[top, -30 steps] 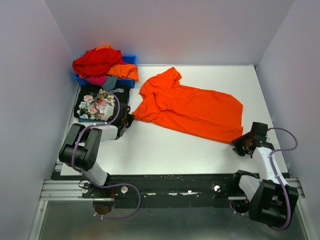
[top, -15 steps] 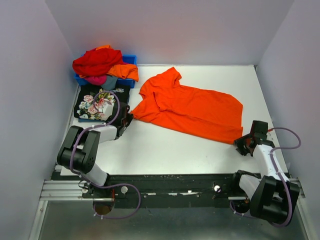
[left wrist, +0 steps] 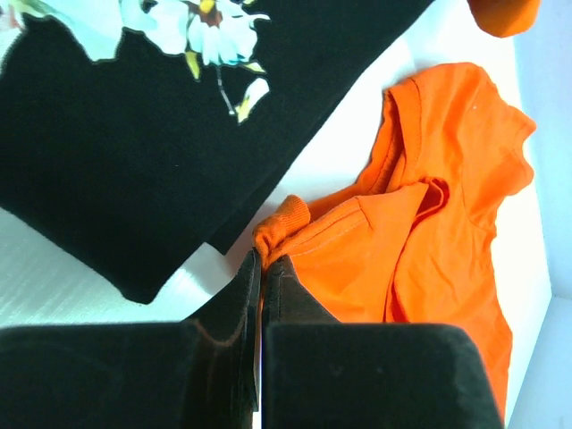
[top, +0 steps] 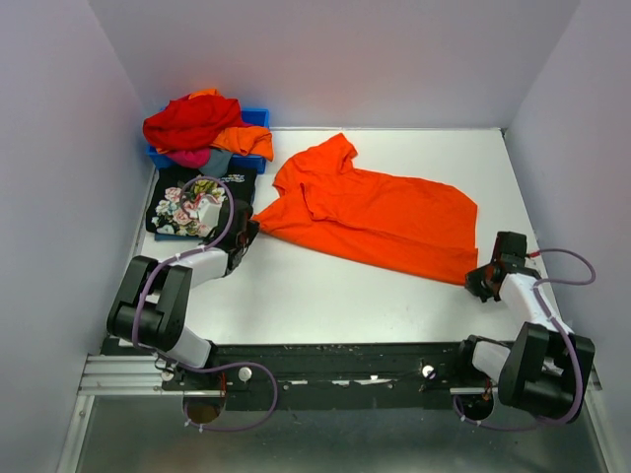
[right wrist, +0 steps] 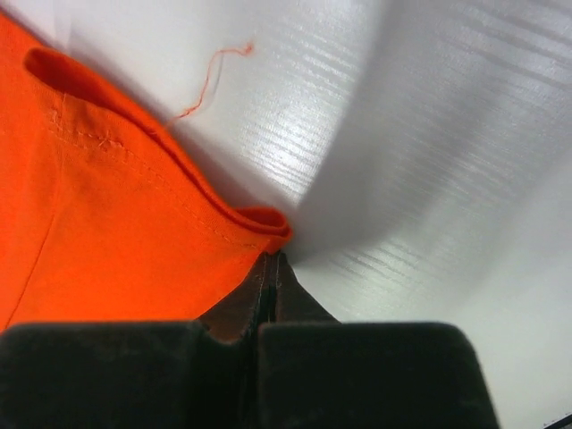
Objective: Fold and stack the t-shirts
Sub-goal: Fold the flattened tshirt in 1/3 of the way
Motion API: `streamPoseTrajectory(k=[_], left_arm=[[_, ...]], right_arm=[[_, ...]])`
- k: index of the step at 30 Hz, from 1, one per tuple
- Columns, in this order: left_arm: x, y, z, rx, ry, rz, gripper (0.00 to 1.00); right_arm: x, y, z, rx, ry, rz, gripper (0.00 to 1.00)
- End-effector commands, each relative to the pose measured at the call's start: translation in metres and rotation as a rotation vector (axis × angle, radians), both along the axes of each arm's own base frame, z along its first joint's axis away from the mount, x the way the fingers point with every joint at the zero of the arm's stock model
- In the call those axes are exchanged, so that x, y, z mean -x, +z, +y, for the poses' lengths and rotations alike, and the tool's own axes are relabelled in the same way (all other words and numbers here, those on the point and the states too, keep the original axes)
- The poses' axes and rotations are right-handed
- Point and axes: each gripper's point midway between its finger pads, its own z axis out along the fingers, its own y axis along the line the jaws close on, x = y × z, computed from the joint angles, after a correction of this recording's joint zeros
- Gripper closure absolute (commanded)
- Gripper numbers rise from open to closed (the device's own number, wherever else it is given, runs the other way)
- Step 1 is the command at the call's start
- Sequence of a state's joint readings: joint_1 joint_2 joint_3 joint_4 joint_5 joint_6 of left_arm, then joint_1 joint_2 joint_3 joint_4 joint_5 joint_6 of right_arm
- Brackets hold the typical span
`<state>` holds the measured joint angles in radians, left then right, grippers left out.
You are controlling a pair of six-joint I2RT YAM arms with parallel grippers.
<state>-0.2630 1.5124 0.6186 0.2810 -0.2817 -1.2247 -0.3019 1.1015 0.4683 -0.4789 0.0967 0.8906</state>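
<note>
While the orange t-shirt (top: pixel 375 212) lay rumpled across mid-bench, collar toward 11 o'clock and hem toward 4, both arms had a pinch on it. The left end effector (left wrist: pixel 262 268), at the bench's (top: pixel 325 296) 9 o'clock, was clenched on a sleeve cuff. The right end effector (right wrist: pixel 271 268), at 4 o'clock, was clenched on the hem's corner, with cloth running into the closed jaws.

Step in hand, my read: tension and flatten before the first fold. Nothing was folded on this one yet. The next move calls for pulling the two grips apart, low over the bench, to take out the creases near the collar. After that, regrasp for a fold. Risk: both pinches are thin, so either could slip.

The blue bin (top: pixel 258 116) at 10 o'clock was heaped above its rim. A red t-shirt (top: pixel 192 120) sat on top with another orange one beside it, and pink and grey bits showed beneath. The black rose-print t-shirt (top: pixel 197 202) lay folded just 6 o'clock of the bin, likely the stack's top.
</note>
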Motion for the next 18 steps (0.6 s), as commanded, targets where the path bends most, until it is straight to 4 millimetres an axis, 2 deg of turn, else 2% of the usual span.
streamPoseTrajectory(k=[1, 7, 11, 15, 18], left_arm=[[0.004, -0.003, 0.020, -0.057, 0.058, 0.025, 1.00], [0.015, -0.013, 0.023, -0.055, 0.067, 0.068, 1.00], [0.022, -0.012, 0.023, -0.056, 0.060, 0.082, 1.00], [0.030, -0.020, 0.020, -0.043, 0.043, 0.122, 1.00], [0.035, -0.024, 0.017, -0.034, 0.030, 0.136, 1.00]], right_arm=[[-0.006, 0.011, -0.025, 0.103, -0.067, 0.015, 0.99], [-0.001, 0.038, -0.041, 0.184, -0.106, -0.015, 0.99], [-0.003, 0.057, -0.044, 0.213, -0.096, -0.069, 0.99], [-0.003, 0.055, -0.038, 0.192, -0.061, -0.084, 0.99], [0.000, 0.043, -0.029, 0.150, -0.027, -0.059, 0.99]])
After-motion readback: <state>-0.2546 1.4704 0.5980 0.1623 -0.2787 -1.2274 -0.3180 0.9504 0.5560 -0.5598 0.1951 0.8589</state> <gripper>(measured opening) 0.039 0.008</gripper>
